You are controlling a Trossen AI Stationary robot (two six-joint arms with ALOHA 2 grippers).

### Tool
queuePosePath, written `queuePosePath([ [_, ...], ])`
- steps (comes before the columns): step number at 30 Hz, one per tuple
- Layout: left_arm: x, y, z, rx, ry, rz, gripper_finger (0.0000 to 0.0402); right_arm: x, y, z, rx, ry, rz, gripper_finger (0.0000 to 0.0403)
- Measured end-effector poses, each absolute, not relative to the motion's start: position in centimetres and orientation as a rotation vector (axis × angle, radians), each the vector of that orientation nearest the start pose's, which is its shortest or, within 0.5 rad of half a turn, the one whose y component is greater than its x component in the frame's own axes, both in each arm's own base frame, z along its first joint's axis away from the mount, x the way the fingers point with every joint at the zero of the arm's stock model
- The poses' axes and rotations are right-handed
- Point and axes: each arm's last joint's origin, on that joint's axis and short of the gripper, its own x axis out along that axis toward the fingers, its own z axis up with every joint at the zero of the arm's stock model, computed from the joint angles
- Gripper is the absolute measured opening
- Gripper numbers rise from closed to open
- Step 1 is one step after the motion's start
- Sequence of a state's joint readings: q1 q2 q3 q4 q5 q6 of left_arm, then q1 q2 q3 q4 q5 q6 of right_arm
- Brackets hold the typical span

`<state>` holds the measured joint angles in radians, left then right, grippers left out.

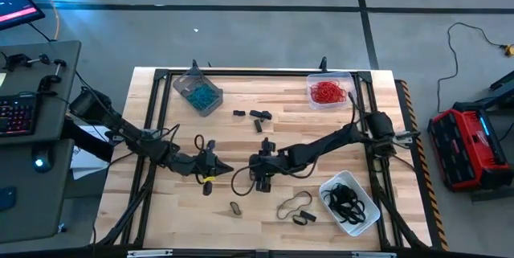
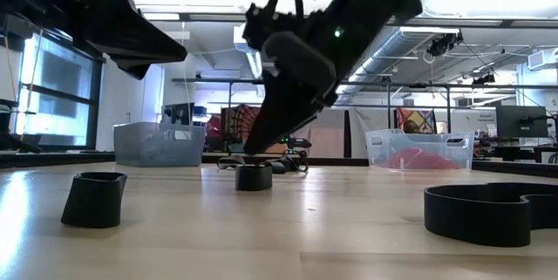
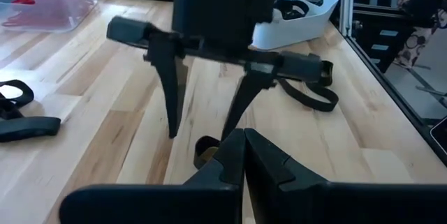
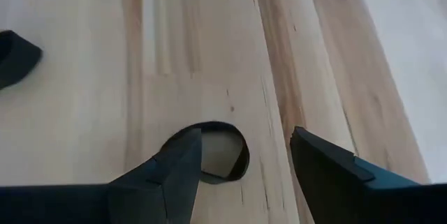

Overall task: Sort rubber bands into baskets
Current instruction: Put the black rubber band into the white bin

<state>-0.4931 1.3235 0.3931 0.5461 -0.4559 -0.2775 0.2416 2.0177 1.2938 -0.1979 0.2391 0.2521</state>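
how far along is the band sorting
Mostly done: the teal bands sit in the grey basket, the red ones in the clear basket, and many black ones in the white basket. In hand: the right gripper, fingers open, straddles a dark band mid-table; the left gripper waits shut nearby. Left: several black bands loose on the table.

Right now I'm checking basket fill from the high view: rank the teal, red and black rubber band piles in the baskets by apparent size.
1. Black pile, largest, loosely spread.
2. Teal pile and red pile look about alike; I can't rank them.
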Motion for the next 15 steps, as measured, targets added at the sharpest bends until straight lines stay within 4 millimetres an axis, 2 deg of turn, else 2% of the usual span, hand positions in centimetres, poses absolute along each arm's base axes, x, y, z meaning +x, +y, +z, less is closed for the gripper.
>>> queuePosePath([
  [5,21.5,-10.1,16.4,-0.106,0.344,0.012,0.0000,40.9,8.1,13.2,0.065,0.924,-0.157,0.0208],
  [8,21.4,-10.1,16.4,-0.106,0.345,0.011,0.0000,41.0,7.4,12.4,0.090,0.945,-0.181,0.0191],
  [11,21.4,-10.2,16.4,-0.103,0.345,0.008,0.0000,41.1,7.3,12.2,0.119,0.954,-0.179,0.0143],
  [15,21.4,-10.3,16.4,-0.094,0.345,0.001,0.0000,41.1,7.5,12.2,0.128,0.968,-0.145,0.0040],
])
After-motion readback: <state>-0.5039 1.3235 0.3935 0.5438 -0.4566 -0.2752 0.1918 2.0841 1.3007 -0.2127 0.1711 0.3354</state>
